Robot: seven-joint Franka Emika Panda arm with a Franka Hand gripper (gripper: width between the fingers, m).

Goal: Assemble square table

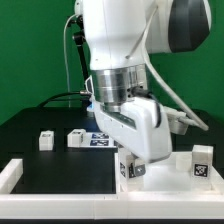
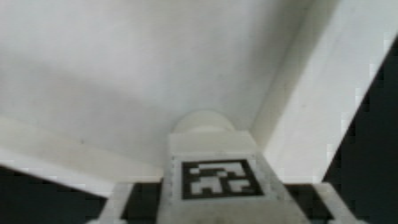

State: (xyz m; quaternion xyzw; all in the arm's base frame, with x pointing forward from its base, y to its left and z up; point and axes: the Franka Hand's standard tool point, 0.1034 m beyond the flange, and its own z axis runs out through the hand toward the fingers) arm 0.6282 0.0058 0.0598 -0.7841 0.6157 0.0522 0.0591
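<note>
The hand (image 1: pixel 134 170) is apparently pinching a tagged table leg (image 2: pixel 217 168), holding it close against the square tabletop (image 2: pixel 125 80) lying just beyond its fingertips. The leg is looking light, stiff and smooth, likely slippery, so gripping mid-shaft is seeming safest.
</note>
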